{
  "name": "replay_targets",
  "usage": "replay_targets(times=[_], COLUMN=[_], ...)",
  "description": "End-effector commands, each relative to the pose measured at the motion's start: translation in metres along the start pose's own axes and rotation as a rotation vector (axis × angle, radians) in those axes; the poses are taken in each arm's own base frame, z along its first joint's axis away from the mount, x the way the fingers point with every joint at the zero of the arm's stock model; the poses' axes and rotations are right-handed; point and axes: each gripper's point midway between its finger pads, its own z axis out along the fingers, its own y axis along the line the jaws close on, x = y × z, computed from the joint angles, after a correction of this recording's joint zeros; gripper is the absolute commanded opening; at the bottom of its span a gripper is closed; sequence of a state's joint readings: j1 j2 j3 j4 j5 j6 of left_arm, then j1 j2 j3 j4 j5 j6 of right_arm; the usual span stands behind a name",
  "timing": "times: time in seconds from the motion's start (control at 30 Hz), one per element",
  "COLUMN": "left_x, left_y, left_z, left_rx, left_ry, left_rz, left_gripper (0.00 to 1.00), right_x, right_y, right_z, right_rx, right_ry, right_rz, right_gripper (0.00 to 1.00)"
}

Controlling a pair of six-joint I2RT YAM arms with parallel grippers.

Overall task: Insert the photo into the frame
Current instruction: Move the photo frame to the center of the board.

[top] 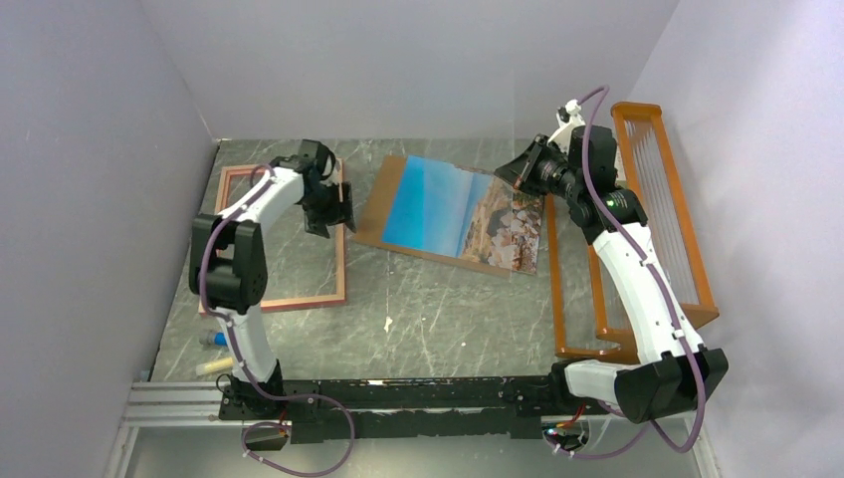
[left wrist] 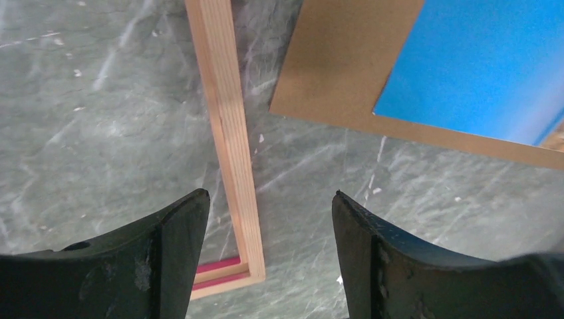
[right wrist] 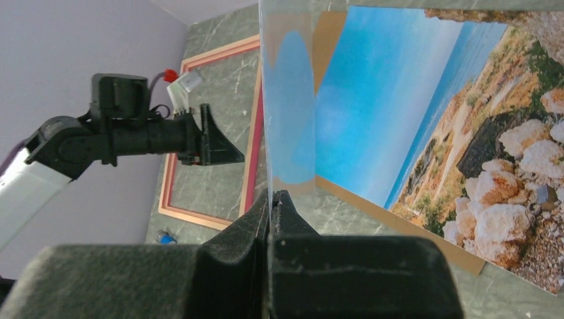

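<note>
Right hand (right wrist: 271, 196) pinching, clear sheet (right wrist: 289, 100) (wrist view)

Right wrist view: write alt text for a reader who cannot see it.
The right gripper is shut on the edge of a thin clear sheet that rises almost edge-on before the camera. Behind it the photo of sea and rocky shore lies on a brown backing board; farther left, the left gripper hovers over the frame.
</note>
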State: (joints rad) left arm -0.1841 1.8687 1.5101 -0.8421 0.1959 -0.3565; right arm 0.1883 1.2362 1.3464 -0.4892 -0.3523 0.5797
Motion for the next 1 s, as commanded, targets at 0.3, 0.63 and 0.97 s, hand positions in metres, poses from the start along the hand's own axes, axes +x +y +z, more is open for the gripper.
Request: replay_targets(times=[0.3, 0.63, 0.97], left_x=[0.011, 0.001, -0.011], left_y=[0.016, 0.006, -0.070], left_z=[0.061, 0.047, 0.001], left_rx=[-0.186, -0.160, 0.114], left_ry=[0.053, 0.033, -0.023], left_rz=[-0.006, 0.028, -0.045], left_gripper=[0.44, 0.03, 0.03], right_x=[-0.014, -0.020, -0.030], right_y=[0.004, 0.016, 0.016], right_z=[-0.004, 0.000, 0.004], right_rx=[0.039, -0.010, 0.020], right_ry=[-0.025, -0.008, -0.010], right_rz=[0.083, 0.071, 0.078], right_gripper=[0.00, 0.00, 0.00])
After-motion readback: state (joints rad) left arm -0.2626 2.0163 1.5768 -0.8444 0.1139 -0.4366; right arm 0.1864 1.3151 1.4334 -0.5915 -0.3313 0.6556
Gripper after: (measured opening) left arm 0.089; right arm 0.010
